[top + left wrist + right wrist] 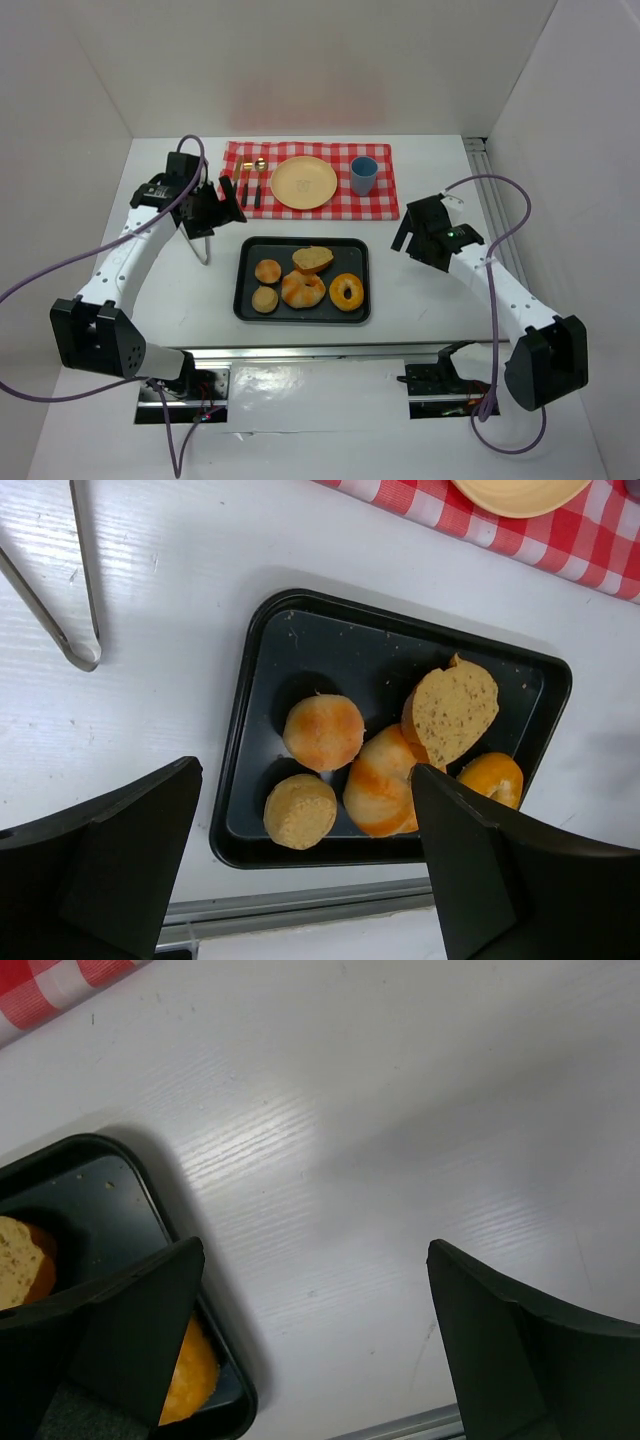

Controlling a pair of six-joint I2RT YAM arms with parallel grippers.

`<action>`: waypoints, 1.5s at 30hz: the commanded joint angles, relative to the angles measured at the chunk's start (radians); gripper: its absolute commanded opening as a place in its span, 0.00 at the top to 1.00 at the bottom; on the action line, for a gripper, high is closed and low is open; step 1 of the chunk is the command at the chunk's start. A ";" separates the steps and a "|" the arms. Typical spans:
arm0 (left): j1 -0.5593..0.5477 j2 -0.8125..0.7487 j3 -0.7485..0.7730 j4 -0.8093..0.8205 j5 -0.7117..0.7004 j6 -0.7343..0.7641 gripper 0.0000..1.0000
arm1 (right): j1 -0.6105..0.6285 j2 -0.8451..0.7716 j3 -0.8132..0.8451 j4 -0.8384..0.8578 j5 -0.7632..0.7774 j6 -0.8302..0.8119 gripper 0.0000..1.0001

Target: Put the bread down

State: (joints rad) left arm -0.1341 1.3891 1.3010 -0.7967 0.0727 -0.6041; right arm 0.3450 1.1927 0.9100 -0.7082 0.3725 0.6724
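A black tray [255, 250] holds several breads: a round bun [268, 270], a small flat bun [264, 299], a twisted roll [302, 289], a cut loaf piece [313, 259] and a bagel [346, 292]. An empty yellow plate [304, 183] lies on the red checked placemat [385, 205] behind the tray. My left gripper [232, 200] is open and empty, raised to the left of the plate. Its wrist view looks down on the tray [260, 680] and buns [322, 731]. My right gripper [403, 232] is open and empty, above bare table right of the tray [130, 1175].
Metal tongs [200, 245] lie on the table left of the tray, also in the left wrist view [60, 630]. A blue cup [363, 175] and cutlery [250, 180] sit on the placemat. White walls enclose the table on three sides.
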 commanded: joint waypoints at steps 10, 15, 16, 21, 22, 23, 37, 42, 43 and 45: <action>0.008 0.004 0.029 -0.007 -0.095 0.044 0.05 | -0.034 -0.044 -0.005 0.055 -0.010 0.001 0.00; 0.028 0.082 0.038 -0.050 -0.304 -0.002 0.04 | -0.034 -0.067 -0.023 0.093 -0.053 -0.022 0.00; 0.040 0.117 0.038 -0.061 -0.329 -0.014 0.03 | -0.034 -0.067 -0.023 0.093 -0.053 -0.022 0.00; 0.116 0.209 0.011 -0.027 -0.346 -0.069 0.03 | -0.043 -0.090 -0.053 0.162 -0.119 -0.056 0.00; 0.116 0.224 0.011 -0.027 -0.355 -0.080 0.01 | -0.043 -0.090 -0.053 0.174 -0.132 -0.056 0.00; 0.128 0.243 0.021 -0.027 -0.355 -0.080 0.01 | -0.043 -0.090 -0.053 0.174 -0.132 -0.065 0.00; 0.188 0.485 0.104 0.008 -0.352 -0.080 0.01 | -0.052 -0.079 -0.065 0.227 -0.198 -0.074 0.00; 0.223 0.563 0.147 0.056 -0.323 -0.049 0.01 | -0.052 -0.070 -0.074 0.246 -0.221 -0.065 0.00; 0.223 0.589 0.170 0.056 -0.314 -0.036 0.01 | -0.052 -0.070 -0.074 0.246 -0.221 -0.065 0.00; 0.235 0.611 0.193 0.079 -0.314 -0.023 0.01 | -0.052 -0.061 -0.074 0.246 -0.230 -0.065 0.00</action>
State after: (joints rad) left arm 0.0868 1.9755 1.4361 -0.7647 -0.2523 -0.6544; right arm 0.3000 1.1263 0.8421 -0.5148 0.1608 0.6086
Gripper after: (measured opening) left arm 0.993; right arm 0.999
